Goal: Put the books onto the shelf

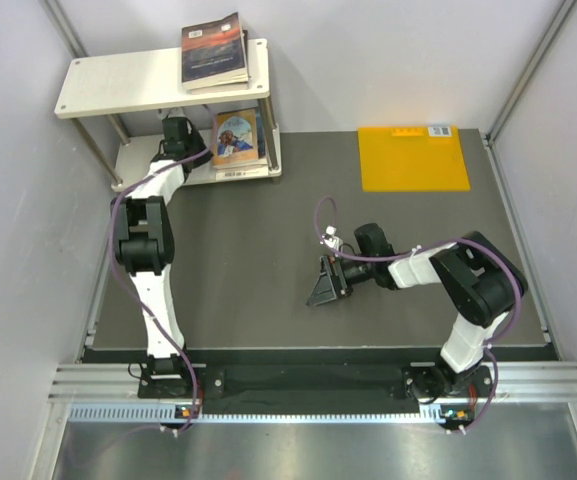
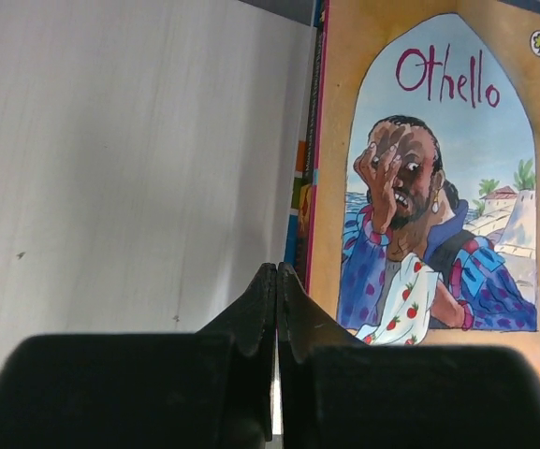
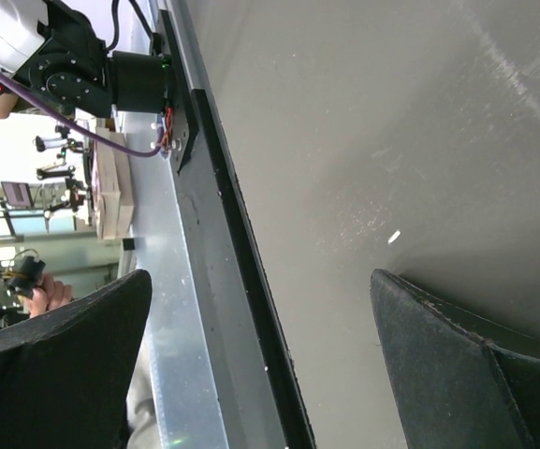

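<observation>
The shelf [image 1: 118, 85] bears books [image 1: 214, 50] on each board; the table [image 1: 258, 260], an orange sheet [image 1: 411, 160].

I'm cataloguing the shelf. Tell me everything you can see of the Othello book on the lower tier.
The Othello book is a thin paperback with an orange-brown cover. Its arched blue picture shows a man in a purple-spotted robe, hand to face, with a strawberry-patterned cloth. The title is handwritten in dark red, and a small tree logo sits in one corner. It lies flat, cover up, on top of other books at the right of the shelf's lower board. The shut left tool sits near its edge; contact cannot be told.
</observation>
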